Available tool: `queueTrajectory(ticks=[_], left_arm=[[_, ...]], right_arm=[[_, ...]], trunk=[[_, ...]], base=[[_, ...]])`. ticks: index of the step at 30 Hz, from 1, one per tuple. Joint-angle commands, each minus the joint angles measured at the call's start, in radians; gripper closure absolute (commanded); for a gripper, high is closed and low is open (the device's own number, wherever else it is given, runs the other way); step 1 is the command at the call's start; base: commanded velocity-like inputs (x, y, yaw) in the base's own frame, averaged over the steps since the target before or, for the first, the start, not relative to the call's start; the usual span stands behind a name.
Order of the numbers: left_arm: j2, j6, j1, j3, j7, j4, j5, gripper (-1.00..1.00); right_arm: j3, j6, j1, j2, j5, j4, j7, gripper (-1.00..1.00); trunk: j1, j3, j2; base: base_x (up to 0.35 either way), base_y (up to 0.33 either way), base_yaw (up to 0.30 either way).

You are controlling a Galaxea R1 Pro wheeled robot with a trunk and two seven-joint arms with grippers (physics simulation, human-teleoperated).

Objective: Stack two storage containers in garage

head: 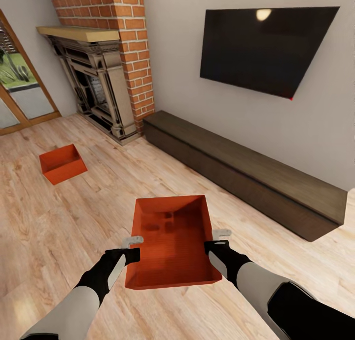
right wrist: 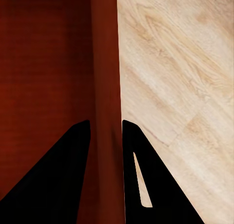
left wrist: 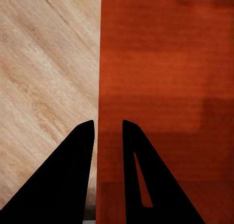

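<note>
Held container (head: pixel 171 241): orange-red, open-topped, flat bottom, low straight walls. Sits at 6 o'clock in the head view, low centre, between the two arms, long axis running toward 12 o'clock. Whether its base touches the wood-plank floor (head: pixel 74 216) or clears it: cannot tell.

Left gripper (head: pixel 132 247): at the container's 9 o'clock wall. Left wrist view shows the wall edge running up between the two dark fingers (left wrist: pixel 73 170), one finger outside over the planks, the other over the red interior (left wrist: pixel 170 87). Jaws straddle the wall; read as clamped on it.

Right gripper (head: pixel 217 240): at the 3 o'clock wall. Right wrist view shows the red wall (right wrist: pixel 105 87) filling the gap between the fingers (right wrist: pixel 141 170), touching both. Jaws clamped on the wall.

Second container (head: pixel 62 163): same colour and form, on the floor at 10 o'clock, well apart from the first, turned at an angle.

Surroundings: brick fireplace (head: pixel 111 58) with pale mantel at 11 o'clock; glass door (head: pixel 19 78) at the far 9–10 o'clock edge; dark wall TV (head: pixel 264 46) at 1 o'clock; long dark low cabinet (head: pixel 246 174) beneath it, running along the wall from 12 toward 3 o'clock.
</note>
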Motion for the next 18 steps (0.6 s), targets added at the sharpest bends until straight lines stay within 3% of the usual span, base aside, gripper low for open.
queueTrajectory(ticks=[1, 7, 18], left_arm=[[0.0, 0.008, 0.0, 0.009, 0.053, 0.0, -0.016, 1.0], [0.0, 0.008, 0.0, 0.009, 0.053, 0.0, -0.016, 1.0], [0.0, 0.008, 0.0, 0.009, 0.053, 0.0, -0.016, 1.0]], right_arm=[[0.015, 0.005, 0.0, 0.0, 0.0, -0.021, -0.001, 1.0], [0.015, 0.005, 0.0, 0.0, 0.0, -0.021, -0.001, 1.0], [0.015, 0.005, 0.0, -0.001, 0.0, -0.021, -0.001, 1.0]], trunk=[[-0.003, 0.003, 0.006], [-0.026, 0.031, 0.048], [-0.026, 0.049, 0.048]], base=[[0.0, 0.0, 0.0], [0.0, 0.0, 0.0], [0.0, 0.0, 0.0]])
